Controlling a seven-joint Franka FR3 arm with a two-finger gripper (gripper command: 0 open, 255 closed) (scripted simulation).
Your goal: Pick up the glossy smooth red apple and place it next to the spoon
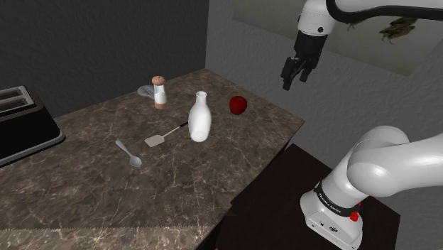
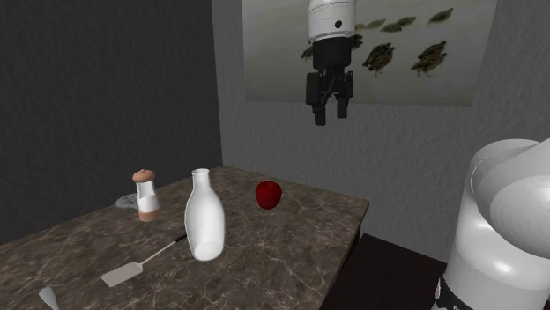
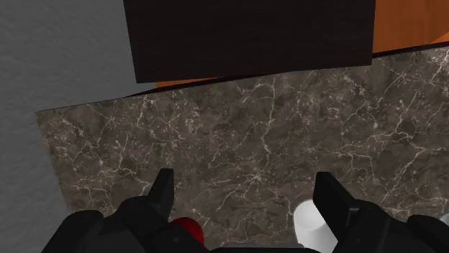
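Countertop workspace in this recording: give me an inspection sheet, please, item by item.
Surface: dark veined countertop, dimly lit.
Job's things: red apple near the wall-side edge; spoon lying flat, well apart from it, past the bottle toward the shoulder view's left.
Clutter: white bottle upright; spatula lying beside it; shaker with a grey dish behind it; black toaster at the shoulder view's left edge.
Grippers: the gripper is open, empty, high above the counter.
Cables: nothing seen.
Surroundings: grey wall bearing a picture; dark stand under the arm.
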